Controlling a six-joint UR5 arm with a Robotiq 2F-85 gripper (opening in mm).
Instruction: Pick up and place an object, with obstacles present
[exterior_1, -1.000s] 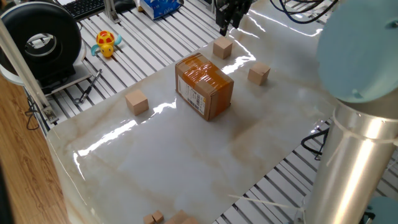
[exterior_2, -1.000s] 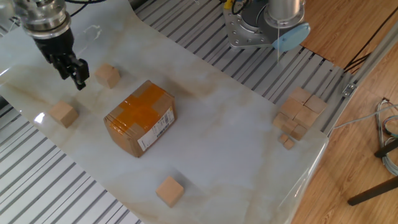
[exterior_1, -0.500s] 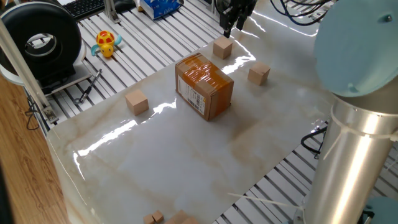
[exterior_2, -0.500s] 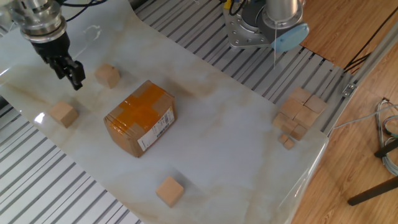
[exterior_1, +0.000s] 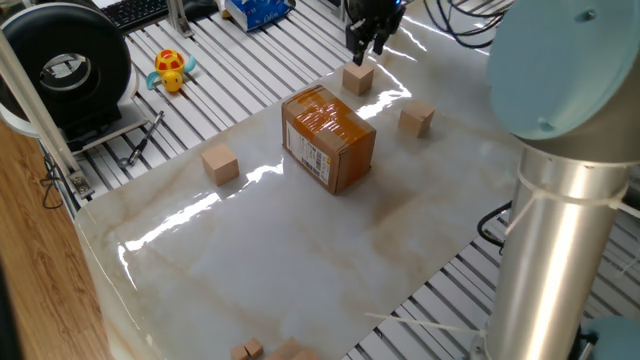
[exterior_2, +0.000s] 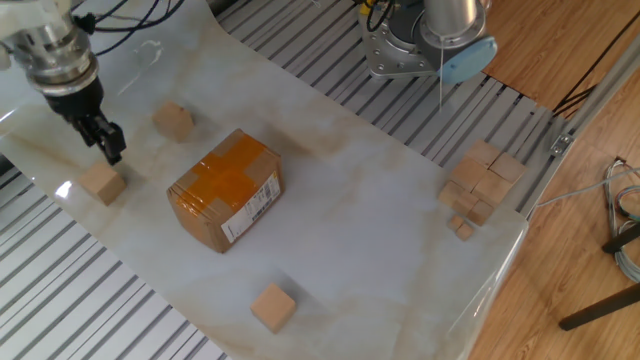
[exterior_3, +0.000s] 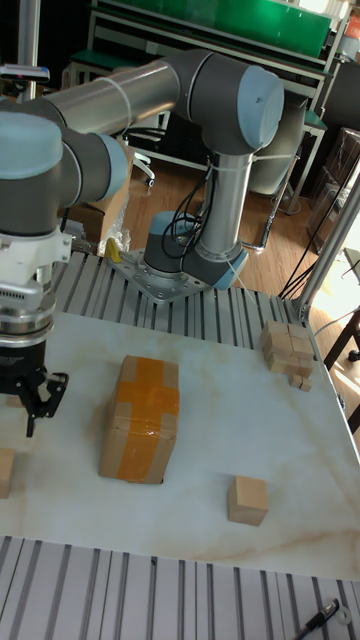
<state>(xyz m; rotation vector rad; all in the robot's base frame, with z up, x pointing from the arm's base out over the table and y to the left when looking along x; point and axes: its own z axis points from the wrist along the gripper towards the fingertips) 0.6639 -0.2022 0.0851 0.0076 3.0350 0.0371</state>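
Note:
Several small tan wooden cubes lie on the marbled table. My gripper (exterior_2: 108, 150) hangs just above and beside the cube at the table's edge (exterior_2: 102, 183), the same cube (exterior_1: 357, 77) that sits below the gripper (exterior_1: 364, 42) in one fixed view. The tall view shows the gripper (exterior_3: 40, 402) with its two dark fingers a little apart and nothing between them, and that cube (exterior_3: 5, 471) at the left edge. The taped cardboard box (exterior_2: 225, 190) (exterior_1: 328, 137) (exterior_3: 140, 418) stands mid-table, apart from the gripper.
Another cube (exterior_2: 173, 121) (exterior_1: 416, 119) lies near the box, and a lone cube (exterior_2: 273, 306) (exterior_1: 220, 163) (exterior_3: 248, 499) on its other side. A pile of cubes (exterior_2: 485, 180) (exterior_3: 290, 353) sits at a table corner. A yellow toy (exterior_1: 171, 70) lies off the table.
My gripper has moved away from the cube beside the box and along the table edge, toward the cube at the edge. No object has moved.

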